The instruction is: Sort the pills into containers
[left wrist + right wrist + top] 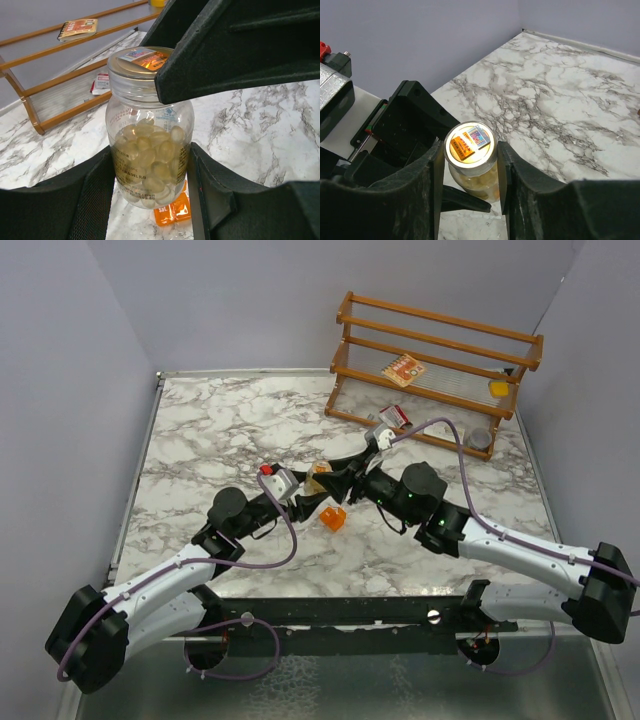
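Left gripper [150, 165] clamps the body of the clear jar [149, 107], one black finger pressed to each side of the glass, just below its shoulder. Right gripper [470, 155] reaches in from the right side and has its two fingers set against opposite edges of the jar's round lid [470, 142], so it is closed on the lid with no gap showing on either side. The lid carries an orange sticker and a small blue-and-white one.

The jar is held upright above the middle of the marble table [220, 430], between the two wrists. Pale yellow pills [150, 170] fill about its lower half. Its base hangs well above the table.

The orange box [333, 518] lies on the marble just near of the jar and a little to the right, apart from both grippers.

At the far right stands a wooden rack [440, 335]. An orange notebook [403, 371] lies on its shelf, and a red-and-white packet [393, 417] sits on the table at its near edge. A grey tin [479, 438] stands right of that packet.
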Available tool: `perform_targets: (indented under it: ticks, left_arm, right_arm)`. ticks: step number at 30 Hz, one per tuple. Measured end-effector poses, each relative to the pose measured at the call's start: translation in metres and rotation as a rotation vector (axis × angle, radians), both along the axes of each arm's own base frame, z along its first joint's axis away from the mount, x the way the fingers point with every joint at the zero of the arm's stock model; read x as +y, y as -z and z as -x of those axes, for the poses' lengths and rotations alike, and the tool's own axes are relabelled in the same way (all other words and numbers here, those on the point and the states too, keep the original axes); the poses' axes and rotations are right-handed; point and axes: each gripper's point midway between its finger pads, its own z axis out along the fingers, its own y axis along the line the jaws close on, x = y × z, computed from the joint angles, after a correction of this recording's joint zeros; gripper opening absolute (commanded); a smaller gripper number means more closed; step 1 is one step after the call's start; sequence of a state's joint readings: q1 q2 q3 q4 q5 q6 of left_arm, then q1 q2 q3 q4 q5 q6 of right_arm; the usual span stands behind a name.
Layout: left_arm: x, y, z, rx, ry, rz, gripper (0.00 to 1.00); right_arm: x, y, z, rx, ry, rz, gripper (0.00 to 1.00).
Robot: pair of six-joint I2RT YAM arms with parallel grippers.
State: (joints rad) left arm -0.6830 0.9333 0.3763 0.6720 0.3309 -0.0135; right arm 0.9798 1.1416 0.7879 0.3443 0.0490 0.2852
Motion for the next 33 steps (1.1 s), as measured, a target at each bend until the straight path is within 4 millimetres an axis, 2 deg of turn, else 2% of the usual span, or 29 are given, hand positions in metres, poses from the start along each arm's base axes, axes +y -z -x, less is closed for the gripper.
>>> perform_targets:
  ticks: [2,6,9,14,18,28,33]
  left_arm:
    - [0.000,0.000,0.000,0.002,-0.002,0.001,0.00]
    - [0.000,0.000,0.000,0.004,-0.003,0.001,0.00]
    - [0.000,0.001,0.000,0.008,-0.003,0.002,0.00]
    - [0.000,0.001,0.000,0.010,-0.001,0.004,0.00]
    - [0.001,0.002,0.011,-0.001,0.032,0.008,0.00]
    - [-0.005,-0.022,0.056,-0.095,0.239,0.053,0.00]
    - [-0.009,-0.025,0.075,-0.106,0.345,0.058,0.00]
  right_arm:
    - [0.000,0.000,-0.001,-0.002,0.002,0.003,0.30]
    - [0.002,0.001,-0.002,-0.007,0.003,0.008,0.13]
    - [0.002,0.001,-0.002,-0.014,0.002,0.015,0.09]
    - [0.002,0.001,-0.002,-0.039,-0.003,0.036,0.06]
    - [0.001,0.002,0.005,-0.056,-0.034,0.066,0.04]
    - [-0.008,-0.021,0.049,-0.136,-0.217,0.083,0.01]
    - [-0.007,-0.024,0.068,-0.170,-0.320,0.094,0.01]
